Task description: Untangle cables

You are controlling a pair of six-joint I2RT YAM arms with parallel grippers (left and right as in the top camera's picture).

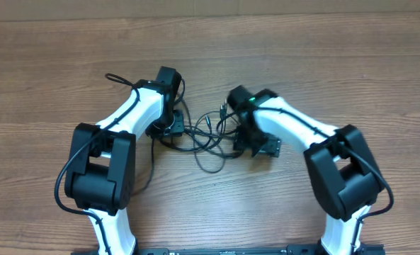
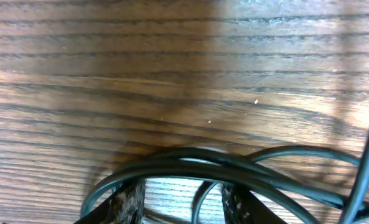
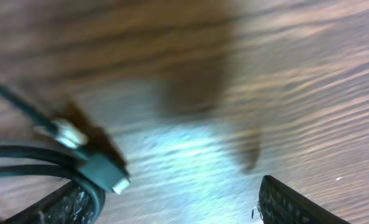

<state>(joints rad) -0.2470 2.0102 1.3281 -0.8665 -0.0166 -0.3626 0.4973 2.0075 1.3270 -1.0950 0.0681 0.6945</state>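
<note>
**Cables (image 1: 206, 138) in a loose black tangle**

Thin, glossy black cords lie in overlapping loops on the wooden bench (image 1: 323, 57), near its middle. They sit between the left claw (image 1: 164, 127) and the right claw (image 1: 256, 145). A few small plug ends stick out of the bunch on the right arm's side, and one wider loop sags toward the near edge.

The left wrist view shows several strands (image 2: 234, 163) arching together across the tips of the left claw (image 2: 181, 198). Its jaws stand partly apart, with pale bench and one thin loop showing in the gap.

The right wrist view is blurred. Two strands (image 3: 22, 152) run in from the left to a black plug (image 3: 103, 171) with a silver tip. A small silver connector (image 3: 63, 132) sits just above it, and both are close to one jaw of the right claw (image 3: 172, 202). That claw's jaws stand wide apart over bare bench
</note>
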